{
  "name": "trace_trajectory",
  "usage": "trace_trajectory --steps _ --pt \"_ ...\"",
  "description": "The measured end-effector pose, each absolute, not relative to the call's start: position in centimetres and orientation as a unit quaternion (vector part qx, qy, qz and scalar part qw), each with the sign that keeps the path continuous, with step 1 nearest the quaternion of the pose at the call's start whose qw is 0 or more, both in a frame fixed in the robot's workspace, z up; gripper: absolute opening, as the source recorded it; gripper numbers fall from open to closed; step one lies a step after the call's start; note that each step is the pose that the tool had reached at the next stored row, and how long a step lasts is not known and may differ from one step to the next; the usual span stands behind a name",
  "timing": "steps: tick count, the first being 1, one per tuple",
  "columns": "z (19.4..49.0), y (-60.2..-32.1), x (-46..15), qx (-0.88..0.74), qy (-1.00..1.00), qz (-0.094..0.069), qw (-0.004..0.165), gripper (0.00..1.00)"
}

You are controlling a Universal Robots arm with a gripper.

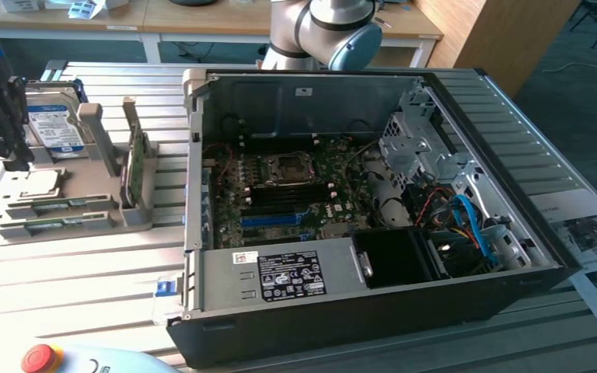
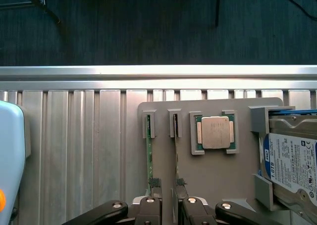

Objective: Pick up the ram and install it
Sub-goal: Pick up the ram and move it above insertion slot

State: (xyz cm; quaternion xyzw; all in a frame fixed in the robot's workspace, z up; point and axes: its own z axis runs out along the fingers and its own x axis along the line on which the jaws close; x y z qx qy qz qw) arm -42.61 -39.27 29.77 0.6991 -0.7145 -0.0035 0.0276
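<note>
Two ram sticks, thin green boards, lie on edge in parallel slots of a grey fixture plate [image 2: 208,175]. One ram [image 2: 148,158] and the other ram [image 2: 177,155] run toward my gripper [image 2: 168,200]. Its two dark fingers [image 2: 154,205] hang just above the sticks' near ends, apart, with nothing between them. In the exterior view the same rams [image 1: 65,204] sit at the exterior view's left, with the gripper [image 1: 13,151] hanging over that fixture. The blue motherboard slots [image 1: 273,220] lie inside the open PC case [image 1: 485,295].
On the fixture, a CPU [image 2: 215,133] sits beside the rams and a silver hard drive [image 2: 292,165] with a blue label beyond it. Upright grey holders stand on the fixture itself. A red emergency button [image 1: 41,357] sits at the table's front.
</note>
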Motion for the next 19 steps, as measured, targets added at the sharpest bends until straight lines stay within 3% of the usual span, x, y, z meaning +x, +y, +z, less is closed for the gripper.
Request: trace_trajectory --steps 19 --pt "29.77 -39.41 -42.13 0.7 -0.713 -0.003 0.027 0.24"
